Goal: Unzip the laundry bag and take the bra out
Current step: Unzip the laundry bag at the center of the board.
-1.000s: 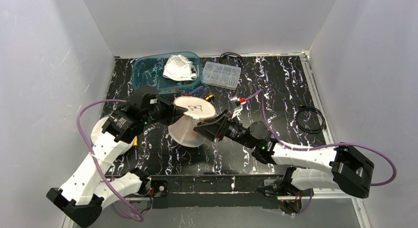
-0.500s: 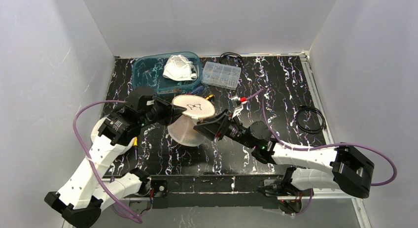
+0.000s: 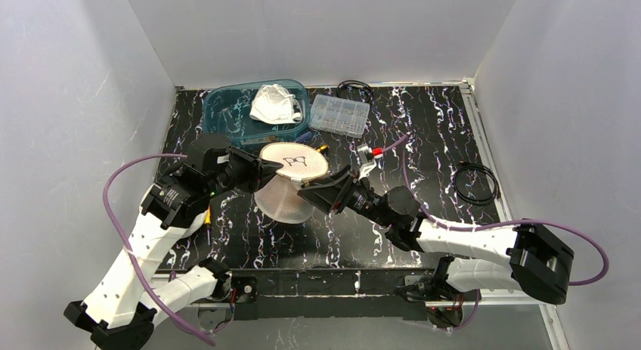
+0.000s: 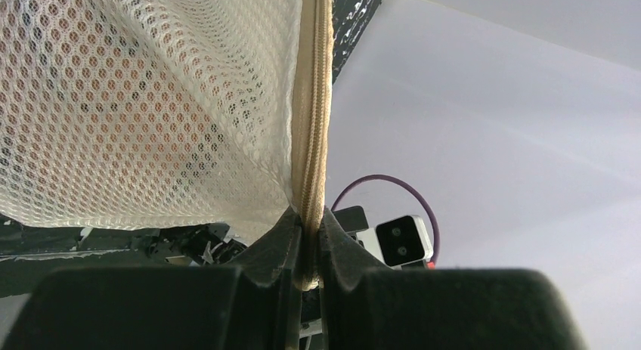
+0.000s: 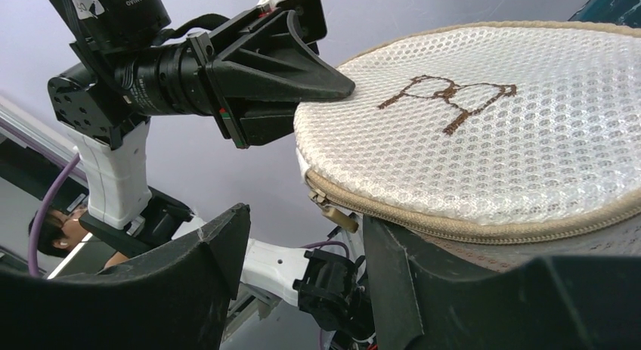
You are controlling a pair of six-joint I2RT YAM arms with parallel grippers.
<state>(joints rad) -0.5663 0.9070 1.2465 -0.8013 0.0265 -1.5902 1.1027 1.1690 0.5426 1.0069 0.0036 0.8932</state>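
White walls point(image 3: 317, 32) enclose three sides of a black, white-veined bench point(image 3: 453, 138); my two bases are bolted at its near edge.

Left arm: rises from the near-left corner and reaches inward to the middle of the bench. My left end effector point(image 4: 308, 221) is clenched on the beige zip tape point(image 4: 311, 100) at the rim of the laundry bag point(image 3: 291, 185), and the mesh fans out from the pinch.

Right arm: lies low across the near-right of the bench, with the wrist pointing at the bag from the right. My right end effector point(image 5: 306, 221) is released. Its fingers stand apart just below the bag's rim, and the small zip pull point(image 5: 338, 218) hangs between them, ungripped.

Task item: the laundry bag is a round mesh pouch held by my left end effector alone at bench centre. Its flat face is tilted up and carries a brown bra emblem point(image 5: 453, 97). The zip is closed along every stretch I can see. The mesh does not let me make out the contents. I cannot tell whether the underside touches the bench.

Surroundings: a teal bin point(image 3: 227, 108) at the back left holds a white fabric item point(image 3: 276, 104). A clear compartment box point(image 3: 339, 114) sits just beside it. A coiled black cable point(image 3: 476, 185) lies well apart at the right. Small tools point(image 3: 368, 153) lie behind the bag, close to my right wrist.
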